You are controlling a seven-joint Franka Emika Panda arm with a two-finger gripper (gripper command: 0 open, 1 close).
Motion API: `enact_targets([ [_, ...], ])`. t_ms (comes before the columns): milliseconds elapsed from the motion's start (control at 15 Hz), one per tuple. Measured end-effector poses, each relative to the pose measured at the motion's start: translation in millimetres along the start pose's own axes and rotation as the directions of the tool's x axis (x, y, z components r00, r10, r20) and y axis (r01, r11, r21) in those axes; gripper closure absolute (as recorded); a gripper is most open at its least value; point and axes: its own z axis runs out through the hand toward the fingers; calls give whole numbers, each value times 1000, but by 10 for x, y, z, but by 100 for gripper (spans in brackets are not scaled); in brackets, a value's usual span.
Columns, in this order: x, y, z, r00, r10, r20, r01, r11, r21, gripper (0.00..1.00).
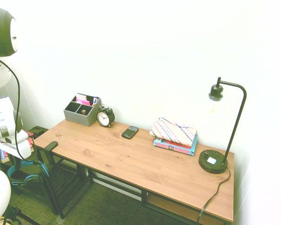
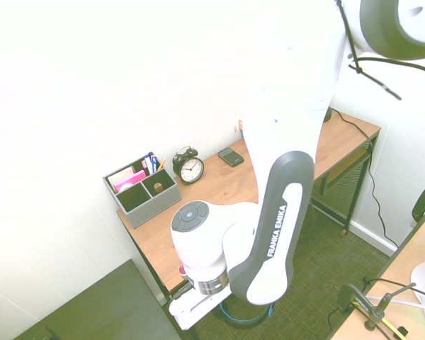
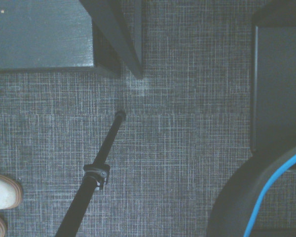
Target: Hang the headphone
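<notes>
The headphone (image 1: 27,177) hangs off the floor beside the desk's left end, its blue headband curving under my wrist. My gripper (image 1: 19,162) is just above it and looks shut on the band, though the fingers are mostly hidden. From the other side only a blue arc of the headphone (image 2: 249,322) shows under the arm. In the wrist view the headphone (image 3: 274,181) is a dark curve with a blue line, close to the lens. A short black hook (image 1: 51,145) sticks out at the desk's left end, up and to the right of the headphone.
On the wooden desk (image 1: 131,161) stand a grey organizer (image 1: 82,111), an alarm clock (image 1: 104,117), a small black phone (image 1: 129,132), a patterned pouch on books (image 1: 174,133) and a black lamp (image 1: 214,159). Carpet lies below, with the desk's black frame (image 1: 54,192) close by.
</notes>
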Motion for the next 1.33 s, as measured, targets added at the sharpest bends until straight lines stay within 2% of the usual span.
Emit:
enact_targets([
  [67,61,-12,45,1000,9,-6,-9,1000,-7,100],
  [133,125,-23,81,1000,16,-9,-16,1000,-11,0],
  [933,340,-204,243,999,36,16,-36,999,-26,0],
  [1133,325,-264,-36,999,26,27,-27,999,22,0],
  [1333,358,-194,-694,1000,-9,11,8,997,81,0],
])
